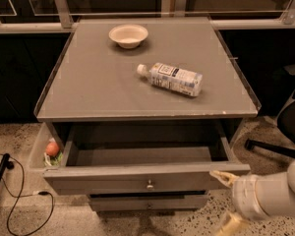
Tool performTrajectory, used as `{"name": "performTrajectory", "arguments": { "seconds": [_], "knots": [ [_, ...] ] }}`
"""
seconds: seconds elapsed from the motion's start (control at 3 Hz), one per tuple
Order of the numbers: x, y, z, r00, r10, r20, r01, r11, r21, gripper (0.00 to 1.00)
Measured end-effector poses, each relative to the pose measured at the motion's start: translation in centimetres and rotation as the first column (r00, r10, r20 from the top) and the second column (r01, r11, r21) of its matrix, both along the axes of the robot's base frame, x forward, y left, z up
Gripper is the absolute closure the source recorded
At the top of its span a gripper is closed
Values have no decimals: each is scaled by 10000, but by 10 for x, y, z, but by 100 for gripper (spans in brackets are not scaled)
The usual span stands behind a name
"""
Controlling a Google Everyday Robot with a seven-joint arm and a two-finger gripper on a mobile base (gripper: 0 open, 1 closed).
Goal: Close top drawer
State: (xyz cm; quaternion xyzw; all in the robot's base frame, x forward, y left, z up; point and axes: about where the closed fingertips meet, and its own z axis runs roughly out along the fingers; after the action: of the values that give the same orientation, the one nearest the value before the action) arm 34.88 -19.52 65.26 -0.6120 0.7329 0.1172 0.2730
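The top drawer [113,179] of the grey table stands partly open, about a third of the way out, and its plain grey inside [142,156] is empty. A small round metal knob [149,184] sits at the centre of its flat front panel. My gripper [219,202] is at the bottom right, at the right end of the drawer front. Its upper fingertip [220,176] touches the front panel near the right corner. The fingers are spread apart and hold nothing.
On the table top [88,87] lie a white bowl [128,35] at the back and a plastic bottle [171,78] on its side. A second knobbed drawer front [147,202] is below. A side bin [37,151] at the left holds a red ball [52,148]. Cables [19,200] run over the floor at the left and a chair base [270,146] stands at the right.
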Motion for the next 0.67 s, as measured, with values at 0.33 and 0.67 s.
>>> {"name": "performTrajectory", "arguments": {
  "seconds": [0.33,0.67],
  "knots": [
    [54,5,3,9984,154,536,-132,9991,-409,36],
    [111,9,-3,9957,358,850,-266,9939,-1067,59]
  ]
}}
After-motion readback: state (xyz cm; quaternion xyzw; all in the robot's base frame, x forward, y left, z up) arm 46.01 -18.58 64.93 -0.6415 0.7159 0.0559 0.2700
